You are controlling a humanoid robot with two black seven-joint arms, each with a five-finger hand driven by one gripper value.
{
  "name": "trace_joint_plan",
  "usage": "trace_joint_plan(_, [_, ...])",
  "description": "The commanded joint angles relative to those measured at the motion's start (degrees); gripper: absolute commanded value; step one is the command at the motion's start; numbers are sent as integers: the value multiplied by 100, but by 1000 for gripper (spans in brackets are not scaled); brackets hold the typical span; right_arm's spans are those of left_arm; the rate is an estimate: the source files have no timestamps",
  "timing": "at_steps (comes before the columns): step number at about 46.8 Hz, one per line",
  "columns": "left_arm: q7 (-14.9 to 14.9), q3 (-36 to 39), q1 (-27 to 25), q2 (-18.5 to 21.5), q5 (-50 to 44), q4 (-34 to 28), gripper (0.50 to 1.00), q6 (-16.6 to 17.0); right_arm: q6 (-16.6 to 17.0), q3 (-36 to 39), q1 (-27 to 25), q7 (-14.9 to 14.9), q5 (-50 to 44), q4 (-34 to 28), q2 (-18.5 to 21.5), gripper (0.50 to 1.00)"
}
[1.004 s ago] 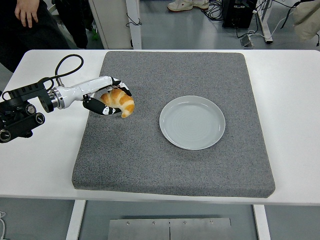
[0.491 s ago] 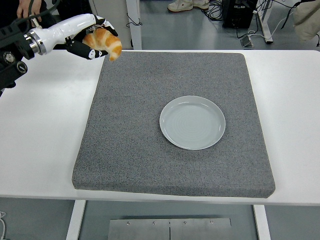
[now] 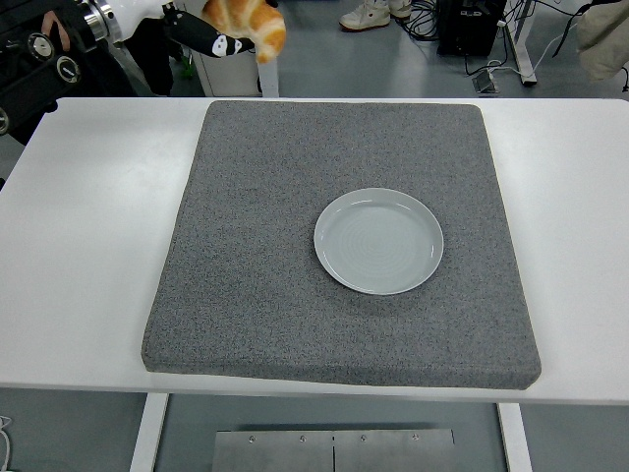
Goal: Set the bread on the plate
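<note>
White worktop fills the frame, grey mat across it, pale plate bare right of centre. Top left, the left hand is clamped on the bread, high, well apart from the plate. Much of the grip seems cut off at the frame edge. Risk: a long carry, and a loose pinch drops it short onto the mat.

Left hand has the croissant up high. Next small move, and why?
Probably carry it right and toward the near edge, over the plate, before lowering. The left hand grips the croissant at the picture's top left, raised well above the table, while the plate sits empty on the grey mat, off to the hand's right.
</note>
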Motion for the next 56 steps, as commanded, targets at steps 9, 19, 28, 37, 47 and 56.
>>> trace_joint_plan(9, [-30, 273, -43, -715, 52, -5, 500, 69, 8, 0, -9, 0, 0, 0, 0, 1000])
trace_joint_plan(19, [-364, 976, 308, -1515, 131, -5, 500, 1237, -1, 0, 0, 0, 0, 0, 0, 1000])
trace_joint_plan(28, [-461, 1197, 739, -1849, 96, -5, 500, 1669, -1, 0, -9, 0, 0, 0, 0, 1000])
trace_joint_plan(37, [-463, 1214, 1196, -2139, 96, -5, 500, 1880, -1, 0, -9, 0, 0, 9, 0, 1000])
trace_joint_plan(47, [-463, 1223, 1478, -2517, 87, 214, 500, 1985, -1, 0, -9, 0, 0, 9, 0, 1000])
trace_joint_plan(56, [-463, 1223, 1706, -2588, 61, 759, 500, 1985, -1, 0, -18, 0, 0, 9, 0, 1000])
